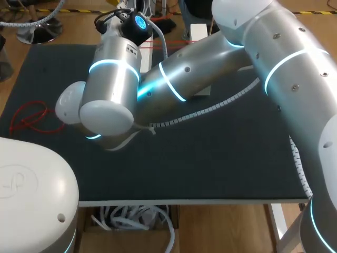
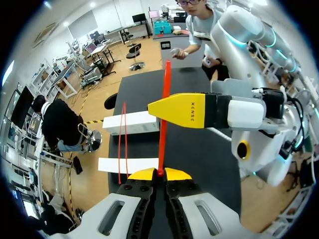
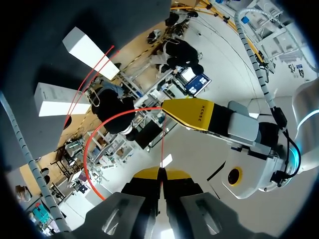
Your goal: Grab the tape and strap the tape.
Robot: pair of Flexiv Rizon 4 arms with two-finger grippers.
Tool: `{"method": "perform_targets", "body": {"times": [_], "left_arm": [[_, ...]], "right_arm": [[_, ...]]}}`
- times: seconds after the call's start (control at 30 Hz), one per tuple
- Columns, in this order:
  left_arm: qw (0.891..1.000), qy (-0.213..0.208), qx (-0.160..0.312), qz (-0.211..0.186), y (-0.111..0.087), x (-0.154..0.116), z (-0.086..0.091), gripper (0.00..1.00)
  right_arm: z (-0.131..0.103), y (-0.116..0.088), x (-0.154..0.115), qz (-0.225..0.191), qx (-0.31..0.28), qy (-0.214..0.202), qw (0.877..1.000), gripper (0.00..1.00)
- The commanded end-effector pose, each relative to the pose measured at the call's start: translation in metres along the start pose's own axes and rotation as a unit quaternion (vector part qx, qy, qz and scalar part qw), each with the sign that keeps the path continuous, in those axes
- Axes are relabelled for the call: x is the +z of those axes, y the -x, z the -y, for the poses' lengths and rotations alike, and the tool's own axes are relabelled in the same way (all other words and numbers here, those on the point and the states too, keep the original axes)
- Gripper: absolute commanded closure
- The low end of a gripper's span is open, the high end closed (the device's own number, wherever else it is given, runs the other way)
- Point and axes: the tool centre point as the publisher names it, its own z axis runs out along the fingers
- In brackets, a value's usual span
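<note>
Item: red tape [image 2: 165, 99], a thin flexible strap, lifted off the bench [image 1: 210, 158] and running between the two tools.
Left tool [image 2: 160, 173]: yellow tips pressed together on one end of the tape, which rises straight ahead from between them.
Right tool [image 3: 160, 173]: tips likewise closed, pinching the tape where it shows edge-on as a thin line. Beyond the pinch the tape curves round in a wide open loop to one side.
Relative position: the tools face each other closely, each with the other's yellow finger just ahead.
Nearby: two white boxes [image 2: 130, 122] on the bench beneath the tape; a loose red bundle [image 1: 31, 118] lies well apart, near the bench's left edge.
Step in hand (judged): bringing the tape's ends together to close the loop.
Handling advice: hold both pinches firm. Approach slowly so the tape lies flat and untwisted. Line the free end up squarely with the other tool's grip before any release. Let slack go into the loop, not into a kink.
Risk: the thin tape may slip or spring out if one tool opens early; the loop could snag the boxes.
</note>
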Motion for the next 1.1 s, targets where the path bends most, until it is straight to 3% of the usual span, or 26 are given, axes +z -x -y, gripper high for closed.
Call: {"method": "perform_targets", "body": {"times": [0.03,1.1], "left_arm": [[1.000,0.002,0.000,-0.001,0.000,-0.001,0.001,1.00],[1.000,0.002,0.000,-0.001,0.000,-0.001,0.001,1.00]], "right_arm": [[0.000,0.001,0.000,-0.001,-0.002,0.002,1.000,1.00],[-0.017,0.007,0.001,-0.002,-0.004,0.006,1.000,1.00]]}}
